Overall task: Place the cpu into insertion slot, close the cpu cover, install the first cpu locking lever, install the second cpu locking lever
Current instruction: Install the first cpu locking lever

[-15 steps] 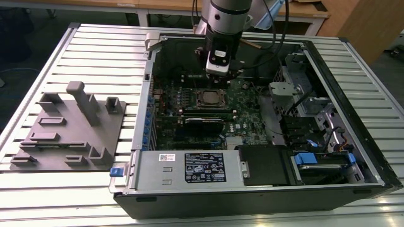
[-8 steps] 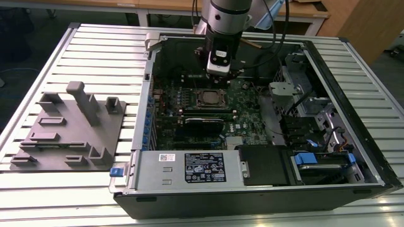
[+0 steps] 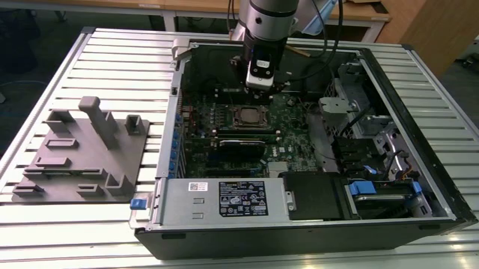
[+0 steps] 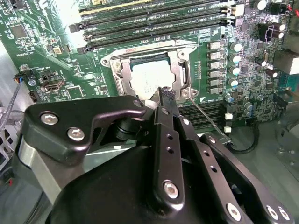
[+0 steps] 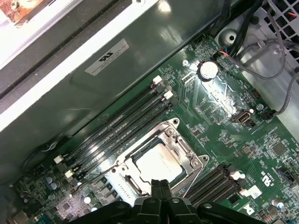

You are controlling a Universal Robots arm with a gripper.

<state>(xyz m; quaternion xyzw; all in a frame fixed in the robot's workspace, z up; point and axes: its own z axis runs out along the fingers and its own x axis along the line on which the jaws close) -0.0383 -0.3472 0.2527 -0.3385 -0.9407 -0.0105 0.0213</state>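
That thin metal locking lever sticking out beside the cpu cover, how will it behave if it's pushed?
The locking lever looks like thin bare wire, so it probably springs back rather than flopping. Its smooth, narrow metal could slip off the gripper. One end seems pinned by the cpu cover, so it likely pivots, not slides.

Board (image 5: 219,112) is the usual bright green with black memory slots (image 5: 117,128), and the cpu (image 5: 158,164) top is pale silver-grey inside a shiny silvery cpu cover (image 5: 182,147). Gripper (image 5: 159,185) is matte black, table (image 3: 112,56) is silver with ribbed stripes.
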